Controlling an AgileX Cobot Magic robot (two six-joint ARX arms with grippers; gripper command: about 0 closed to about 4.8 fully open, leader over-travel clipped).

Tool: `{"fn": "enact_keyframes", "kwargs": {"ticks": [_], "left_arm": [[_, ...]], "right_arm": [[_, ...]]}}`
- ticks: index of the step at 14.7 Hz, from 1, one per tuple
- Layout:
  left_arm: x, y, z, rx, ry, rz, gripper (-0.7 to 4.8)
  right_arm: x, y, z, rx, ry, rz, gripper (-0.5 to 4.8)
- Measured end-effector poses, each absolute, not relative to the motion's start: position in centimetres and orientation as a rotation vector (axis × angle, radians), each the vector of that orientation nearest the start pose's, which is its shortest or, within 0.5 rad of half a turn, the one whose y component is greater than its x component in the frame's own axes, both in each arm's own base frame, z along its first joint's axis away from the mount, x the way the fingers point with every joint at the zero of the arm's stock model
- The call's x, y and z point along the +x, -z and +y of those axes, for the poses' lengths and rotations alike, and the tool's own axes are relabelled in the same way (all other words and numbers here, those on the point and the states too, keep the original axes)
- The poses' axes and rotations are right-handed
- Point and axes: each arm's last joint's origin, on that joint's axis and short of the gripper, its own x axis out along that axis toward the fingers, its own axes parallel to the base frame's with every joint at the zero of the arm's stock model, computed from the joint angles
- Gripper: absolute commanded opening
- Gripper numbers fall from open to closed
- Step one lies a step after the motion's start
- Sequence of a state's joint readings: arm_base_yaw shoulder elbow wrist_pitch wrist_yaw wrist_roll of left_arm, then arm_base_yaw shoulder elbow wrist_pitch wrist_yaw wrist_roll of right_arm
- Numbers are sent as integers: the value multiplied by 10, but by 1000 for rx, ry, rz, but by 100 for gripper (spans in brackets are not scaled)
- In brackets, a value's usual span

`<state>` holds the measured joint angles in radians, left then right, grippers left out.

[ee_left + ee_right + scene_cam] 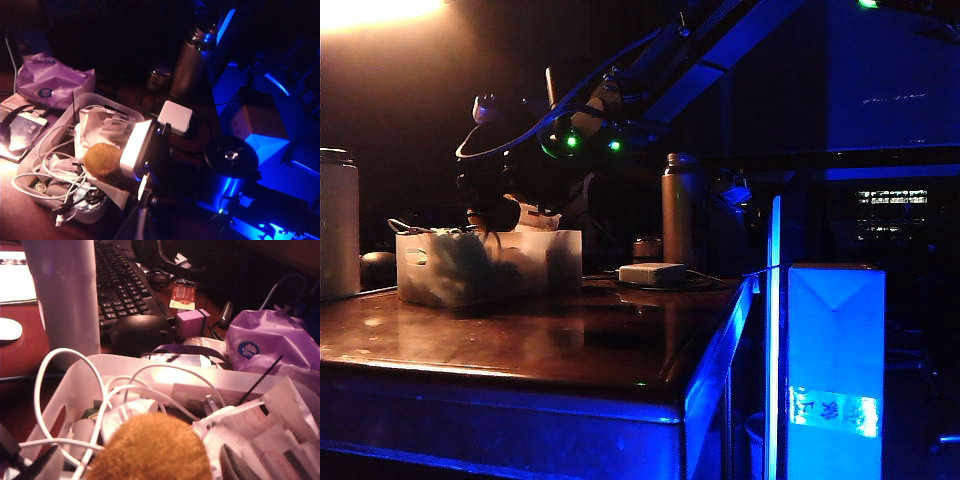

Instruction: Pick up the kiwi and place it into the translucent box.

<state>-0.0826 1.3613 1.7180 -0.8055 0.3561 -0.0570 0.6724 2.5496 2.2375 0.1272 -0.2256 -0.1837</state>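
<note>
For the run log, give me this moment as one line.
kiwi: in translucent box, on cables | right gripper: over box, open | left gripper: not in view

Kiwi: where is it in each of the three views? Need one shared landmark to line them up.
Exterior view: not visible; the translucent box at table left shows only dark shapes.
Left wrist view: the kiwi lies among white cables in the box, beside the right gripper.
Right wrist view: the kiwi fills the near foreground, over the box; gripper fingertips in frame on either side.
Shared landmark: the box. The left gripper shows in no view.
</note>
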Motion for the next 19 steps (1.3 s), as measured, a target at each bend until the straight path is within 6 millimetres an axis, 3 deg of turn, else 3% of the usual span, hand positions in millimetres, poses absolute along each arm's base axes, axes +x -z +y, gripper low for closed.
{"fn": "enact_keyframes", "kwargs": {"ticks": [5, 7, 9, 11, 13, 16, 17, 18, 19], "left_arm": [[257, -462, -31, -117, 418, 460, -3], [257, -462, -31, -117, 418, 460, -3], [258, -462, -31, -117, 419, 460, -3], [258, -462, -31, -117, 418, 462, -3], [258, -462, -31, -117, 418, 462, -3], [258, -462, -31, -107, 421, 458, -4], [258, -463, -31, -100, 423, 452, -4], [259, -464, -32, -95, 424, 432, -4], [259, -467, -32, -92, 426, 407, -4]], "right_arm": [[456, -220, 367, -204, -896, 59, 406], [457, -220, 366, -205, -889, 64, 463], [456, -222, 367, -203, -886, 55, 463], [454, -238, 364, -197, -872, 22, 463], [454, -267, 354, -178, -816, -63, 446], [464, -294, 326, -171, -542, -89, 220], [466, -309, 313, -166, -432, -105, 97], [465, -332, 297, -187, -332, -140, 26], [459, -359, 281, -227, -286, -172, -1]]}}
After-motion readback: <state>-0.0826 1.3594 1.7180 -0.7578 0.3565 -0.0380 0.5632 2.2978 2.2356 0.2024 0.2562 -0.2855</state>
